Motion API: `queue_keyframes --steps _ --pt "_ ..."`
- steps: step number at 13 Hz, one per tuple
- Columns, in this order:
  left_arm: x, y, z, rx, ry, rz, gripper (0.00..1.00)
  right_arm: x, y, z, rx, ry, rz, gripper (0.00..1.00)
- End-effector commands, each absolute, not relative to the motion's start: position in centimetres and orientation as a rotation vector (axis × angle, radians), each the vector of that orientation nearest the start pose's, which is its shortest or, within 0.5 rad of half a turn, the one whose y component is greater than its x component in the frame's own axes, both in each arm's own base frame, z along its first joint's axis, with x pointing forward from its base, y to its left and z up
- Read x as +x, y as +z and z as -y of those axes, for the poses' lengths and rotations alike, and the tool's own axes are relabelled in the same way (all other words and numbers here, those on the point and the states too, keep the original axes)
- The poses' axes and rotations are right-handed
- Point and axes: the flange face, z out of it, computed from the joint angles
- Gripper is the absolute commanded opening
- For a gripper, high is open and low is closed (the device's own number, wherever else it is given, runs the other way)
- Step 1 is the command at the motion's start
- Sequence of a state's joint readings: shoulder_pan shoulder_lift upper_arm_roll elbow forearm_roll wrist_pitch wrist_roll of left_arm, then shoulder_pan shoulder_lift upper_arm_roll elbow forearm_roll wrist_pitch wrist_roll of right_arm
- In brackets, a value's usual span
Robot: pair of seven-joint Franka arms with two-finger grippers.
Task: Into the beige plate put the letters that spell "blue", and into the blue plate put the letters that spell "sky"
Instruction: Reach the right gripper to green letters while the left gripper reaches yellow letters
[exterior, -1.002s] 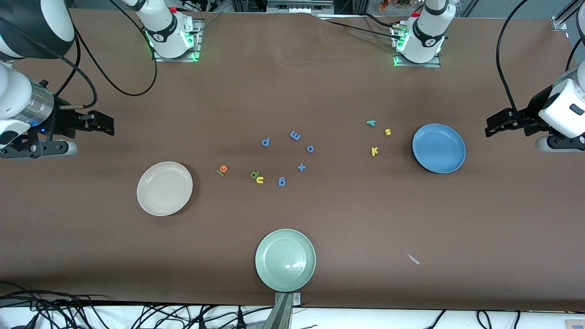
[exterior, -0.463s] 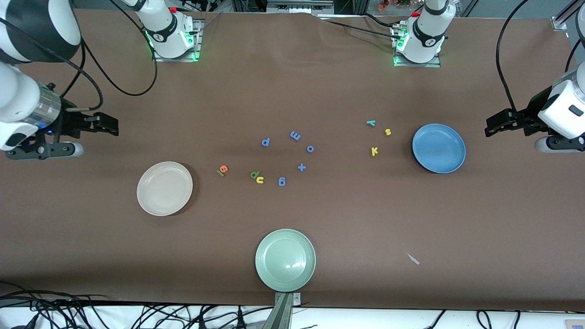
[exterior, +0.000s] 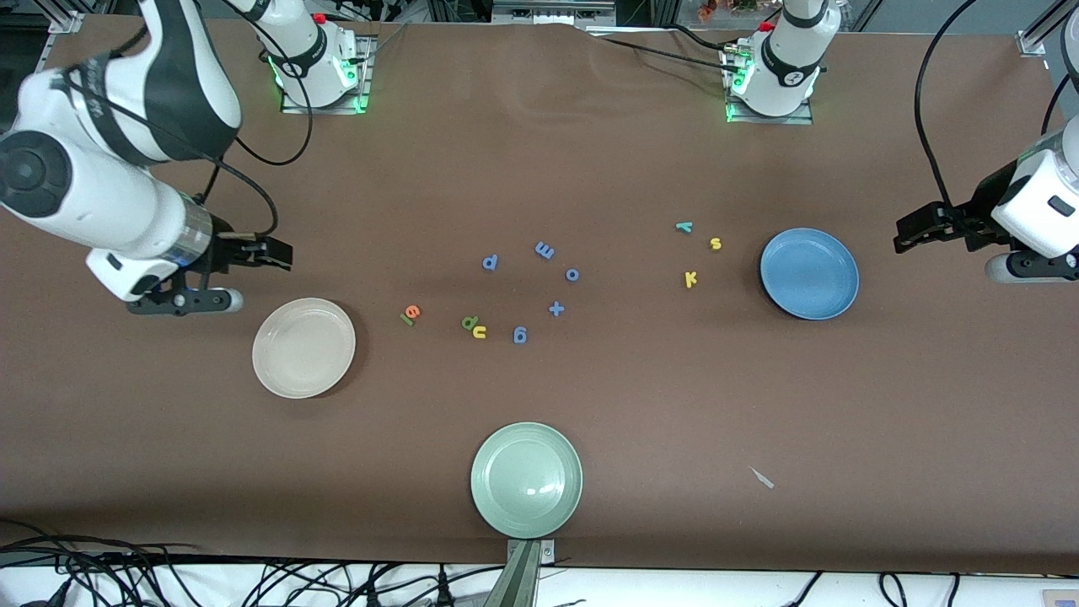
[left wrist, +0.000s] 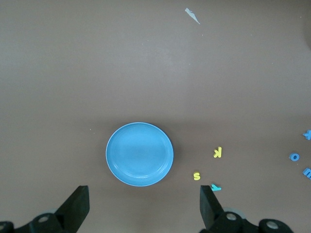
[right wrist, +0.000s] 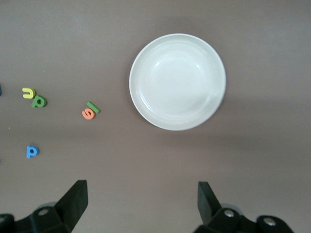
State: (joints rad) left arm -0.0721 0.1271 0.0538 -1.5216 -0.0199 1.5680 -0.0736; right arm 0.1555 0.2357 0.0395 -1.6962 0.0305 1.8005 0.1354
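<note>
Table brown, nothing sorted yet. 3 plates: beige plate toward the right arm's end, blue plate toward the left arm's end, green plate nearest the front camera, not part of the task. Right gripper hangs over the table just beside the beige plate's rim, jaws wide apart, holding nothing. Left gripper waits past the blue plate at its end of the table, jaws also wide, empty. Key relation: e with l touching it lies between the beige plate and the b and u pair, all toward mid-table from the right gripper, so the right arm is nearer for "blue"; l's long axis looks diagonal in the right wrist view. s, k, y sit near the blue plate's mid-table side, left arm nearer. Blue letters and plus in the middle are distractors.
</note>
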Motion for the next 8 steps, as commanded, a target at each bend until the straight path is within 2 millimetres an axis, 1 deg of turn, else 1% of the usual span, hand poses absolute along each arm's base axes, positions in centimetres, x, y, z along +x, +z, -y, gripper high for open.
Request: queue_keyframes --steps 1,3,4,5,6,7,8 --pt "59.2 55.0 2.8 -3.171 0.138 0.124 1.00 58.8 40.1 -15.1 -3.110 0.192 0.061 1.00" --pt "59.2 52.5 6.1 -3.169 0.130 0.200 1.00 57.6 36.2 -18.4 -3.123 0.211 -0.002 1.00" --pt "58.9 51.4 7.1 -3.164 0.158 0.223 1.00 57.2 35.0 -19.7 -3.125 0.194 -0.043 1.00" --pt "58.1 49.3 7.6 -3.150 0.222 0.271 1.00 57.0 33.9 -20.3 -3.124 0.178 -0.055 1.00" --pt "57.3 46.7 8.2 -3.159 0.255 0.282 1.00 57.1 33.0 -20.6 -3.120 0.160 -0.054 1.00" --pt "55.7 44.2 9.0 -3.177 0.256 0.298 1.00 57.1 31.8 -21.4 -3.118 0.147 -0.058 1.00" --pt "53.8 42.1 9.9 -3.174 0.219 0.334 1.00 57.1 30.6 -22.5 -3.115 0.126 -0.103 1.00"
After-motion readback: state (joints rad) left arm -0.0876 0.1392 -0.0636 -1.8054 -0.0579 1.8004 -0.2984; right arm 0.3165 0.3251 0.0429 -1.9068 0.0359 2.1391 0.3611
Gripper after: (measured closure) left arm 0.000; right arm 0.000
